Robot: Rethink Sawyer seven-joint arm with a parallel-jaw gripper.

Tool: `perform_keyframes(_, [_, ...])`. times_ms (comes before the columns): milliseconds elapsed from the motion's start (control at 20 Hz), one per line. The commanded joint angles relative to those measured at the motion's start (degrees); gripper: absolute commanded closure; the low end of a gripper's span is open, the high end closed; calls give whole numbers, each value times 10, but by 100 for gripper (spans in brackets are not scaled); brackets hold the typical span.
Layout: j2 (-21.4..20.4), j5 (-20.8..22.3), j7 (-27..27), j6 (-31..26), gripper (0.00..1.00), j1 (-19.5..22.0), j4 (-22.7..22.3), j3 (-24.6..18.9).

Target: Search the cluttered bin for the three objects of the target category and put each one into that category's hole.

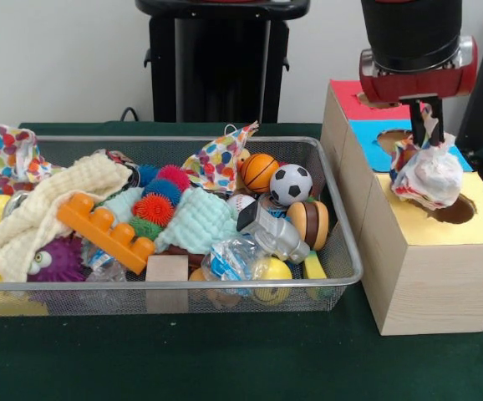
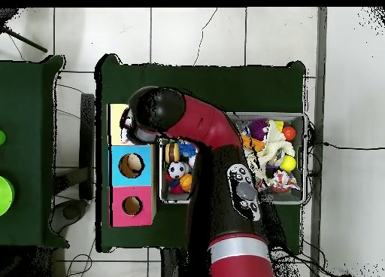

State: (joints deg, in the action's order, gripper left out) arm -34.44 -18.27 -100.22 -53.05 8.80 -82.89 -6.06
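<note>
My gripper (image 1: 429, 134) is shut on a bunched white polka-dot fabric piece (image 1: 428, 177) and holds it just above the round hole (image 1: 459, 210) in the yellow surround of the pale wood-grain box (image 1: 425, 284). The cloth hangs over the hole's left edge. Two more polka-dot pieces lie in the wire mesh bin (image 1: 343, 219): one draped at the back left corner (image 1: 16, 155), one standing up at the back middle (image 1: 220, 159). In the overhead view the arm's head (image 2: 154, 112) hides the gripper beside the yellow surround (image 2: 117, 114).
The bin holds a cream waffle cloth (image 1: 49, 209), a mint waffle cloth (image 1: 196, 222), an orange brick (image 1: 104, 230), a basketball (image 1: 260, 171), a soccer ball (image 1: 291, 184) and a wooden block (image 1: 167, 269). Blue-surrounded (image 1: 389, 139) and red-surrounded (image 1: 350, 102) holes lie behind the yellow one.
</note>
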Motion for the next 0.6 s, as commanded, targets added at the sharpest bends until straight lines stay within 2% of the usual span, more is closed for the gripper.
perform_keyframes(50, [73, 2, -73, -20, 100, -4, 53, -41])
perform_keyframes(350, [132, 15, -101, -31, 100, -22, 161, -19])
perform_keyframes(600, [168, 8, -109, -13, 100, -25, 207, -14])
